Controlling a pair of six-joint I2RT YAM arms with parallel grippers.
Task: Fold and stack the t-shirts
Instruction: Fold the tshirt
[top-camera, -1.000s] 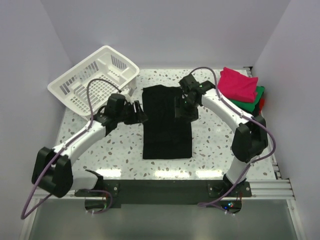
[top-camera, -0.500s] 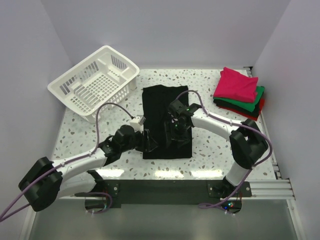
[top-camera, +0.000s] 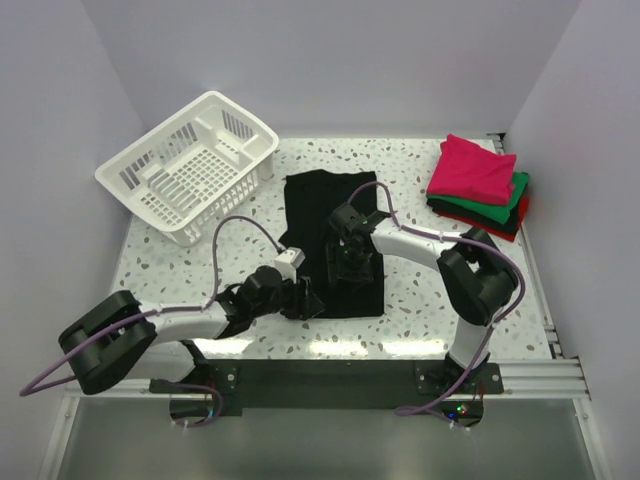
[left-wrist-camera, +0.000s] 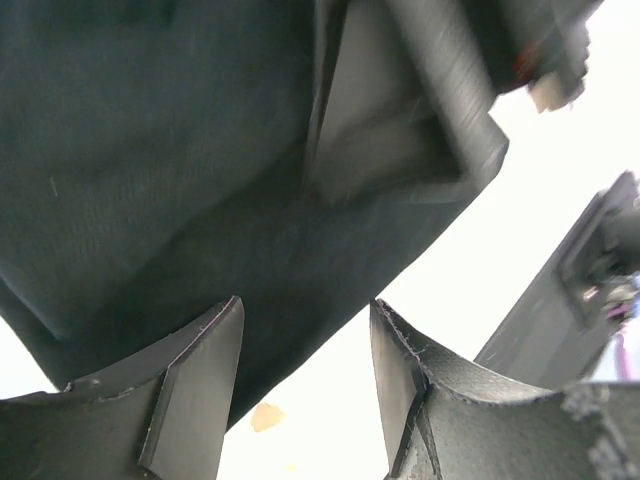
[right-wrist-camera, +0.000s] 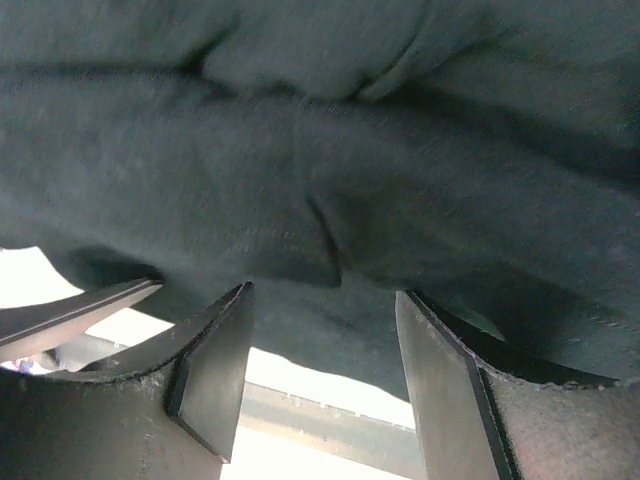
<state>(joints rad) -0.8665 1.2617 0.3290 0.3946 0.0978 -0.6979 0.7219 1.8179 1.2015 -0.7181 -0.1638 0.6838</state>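
A large black t-shirt (top-camera: 318, 205) lies on the table as a long folded strip. My left gripper (top-camera: 312, 300) is low at its near left corner, open; in the left wrist view the cloth's edge (left-wrist-camera: 150, 150) lies just ahead of the left gripper (left-wrist-camera: 305, 305). My right gripper (top-camera: 350, 268) is over the near right part of the strip, open, and the right wrist view shows black cloth (right-wrist-camera: 300, 150) ahead of the right gripper (right-wrist-camera: 322, 295), not pinched. A stack of folded t-shirts, magenta (top-camera: 473, 167) over green (top-camera: 500, 207), black and red, sits at the far right.
A white slatted basket (top-camera: 190, 165) stands tilted at the far left of the speckled table (top-camera: 170, 265). The grippers are close together, and the right gripper's body (left-wrist-camera: 400, 110) shows in the left wrist view. A metal rail (top-camera: 330, 375) runs along the near edge.
The left arm swung from the shirt's left edge near the basket down to its near left corner. The right gripper moved from the shirt's upper right toward me. Both stayed open.
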